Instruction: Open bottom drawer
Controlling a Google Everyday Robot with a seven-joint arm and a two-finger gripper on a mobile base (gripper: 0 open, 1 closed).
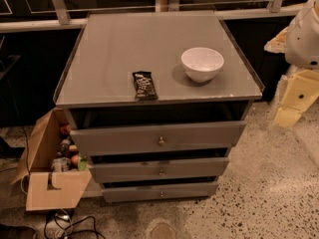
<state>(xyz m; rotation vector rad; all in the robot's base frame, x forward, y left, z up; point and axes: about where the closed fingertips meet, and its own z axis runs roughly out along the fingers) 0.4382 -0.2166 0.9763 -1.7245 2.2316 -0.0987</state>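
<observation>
The grey cabinet has three drawers, each with a small brass knob. The bottom drawer is the lowest and shortest front, close to the floor, with its knob at the centre. A dark gap shows above its front. The middle drawer and the top drawer stick out further, each a little beyond the one below. My arm's white and pale yellow parts are at the right edge. My gripper hangs there beside the cabinet, to the right of and above the bottom drawer, touching nothing.
A white bowl and a dark snack bar lie on the cabinet top. An open cardboard box with several items stands on the floor at the left. Cables lie in front of it. Speckled floor spreads to the right.
</observation>
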